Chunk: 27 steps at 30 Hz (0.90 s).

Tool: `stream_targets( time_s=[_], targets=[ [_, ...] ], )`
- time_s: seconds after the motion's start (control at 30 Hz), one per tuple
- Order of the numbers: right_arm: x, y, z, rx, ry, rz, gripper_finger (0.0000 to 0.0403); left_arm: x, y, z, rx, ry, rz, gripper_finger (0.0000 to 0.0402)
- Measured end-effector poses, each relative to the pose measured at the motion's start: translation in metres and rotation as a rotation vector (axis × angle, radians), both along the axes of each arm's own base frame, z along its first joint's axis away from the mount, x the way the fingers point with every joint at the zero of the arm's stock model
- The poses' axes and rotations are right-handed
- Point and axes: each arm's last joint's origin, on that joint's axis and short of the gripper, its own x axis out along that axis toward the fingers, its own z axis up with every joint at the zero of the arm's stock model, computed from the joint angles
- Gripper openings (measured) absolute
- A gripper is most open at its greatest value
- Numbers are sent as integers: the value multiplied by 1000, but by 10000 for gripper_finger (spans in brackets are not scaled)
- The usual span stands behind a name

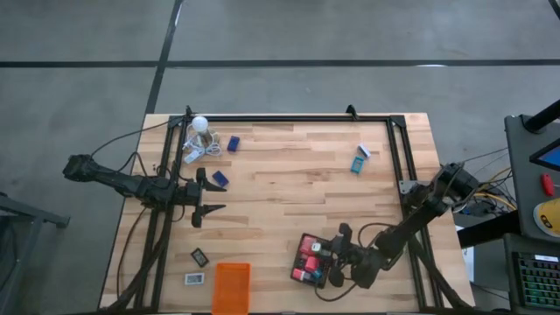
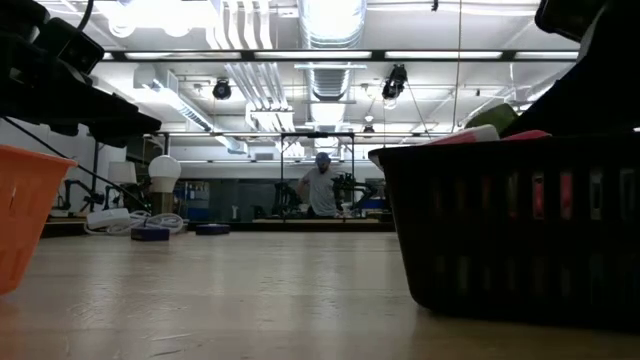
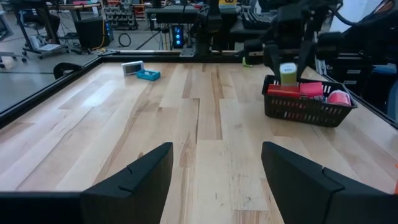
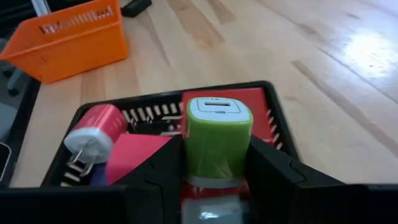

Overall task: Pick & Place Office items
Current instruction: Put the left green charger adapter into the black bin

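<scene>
My right gripper is over the black basket near the table's near right part, shut on a green-and-white block. The basket holds a red piece, a pink piece and a pink-and-white roll. My left gripper hovers open at the table's left, touching nothing. Two dark blue blocks, a teal piece, a white piece and two small black and white rectangles lie flat on the table. My right gripper pinches the green-and-white block by its two opposite green sides, the white end facing up towards the wrist camera. In the left wrist view the fingers come from above, pointing down, and the block sits upright over the basket's contents.
An orange tray stands at the near edge, left of the basket. A light bulb with white cables lies at the far left corner. A black frame runs along the table's edges. A person stands far beyond the table.
</scene>
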Motion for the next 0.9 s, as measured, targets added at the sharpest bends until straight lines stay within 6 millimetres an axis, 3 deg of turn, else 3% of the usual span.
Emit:
stream_targets(
  time_s=[0.53, 0.9],
  targets=[
    [3, 3, -6, -22, 1, -16, 139, 0, 0, 0, 0, 0, 0, 253],
    [3, 2, -6, -23, 3, -17, 162, 0, 0, 0, 0, 0, 0, 252]
  ],
)
